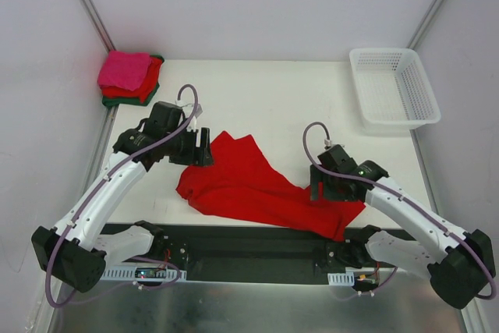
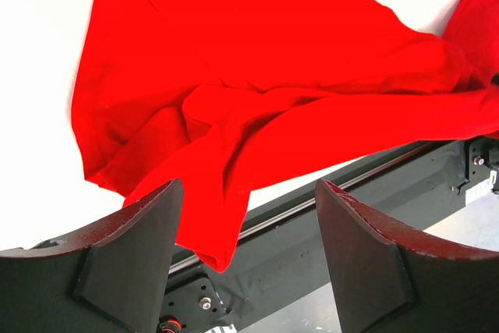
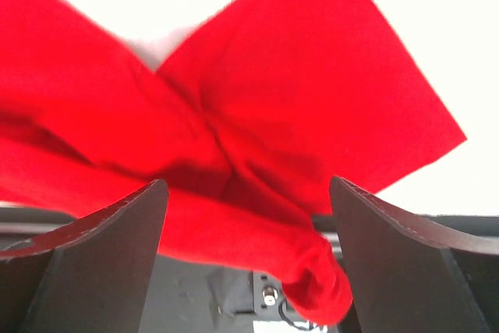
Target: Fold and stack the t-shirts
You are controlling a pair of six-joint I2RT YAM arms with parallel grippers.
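Observation:
A bright red t-shirt [image 1: 249, 189] lies crumpled across the middle of the table, and its near edge hangs over the black front rail. My left gripper [image 1: 206, 149] sits at the shirt's left edge. In the left wrist view this gripper [image 2: 249, 189] is open, and a corner of the red cloth [image 2: 218, 232] hangs loose beside the left finger [image 2: 129, 259]. My right gripper [image 1: 318, 191] is over the shirt's right end. It stands wide open [image 3: 248, 185] above a rolled fold of the shirt [image 3: 312, 271], without pinching it. Folded t-shirts are stacked at the back left, hot pink [image 1: 125, 69] on top of red and dark green.
A white lattice basket [image 1: 394, 87] stands at the back right corner. The black rail [image 1: 257, 243] with both arm bases runs along the near edge. Grey walls close in on both sides.

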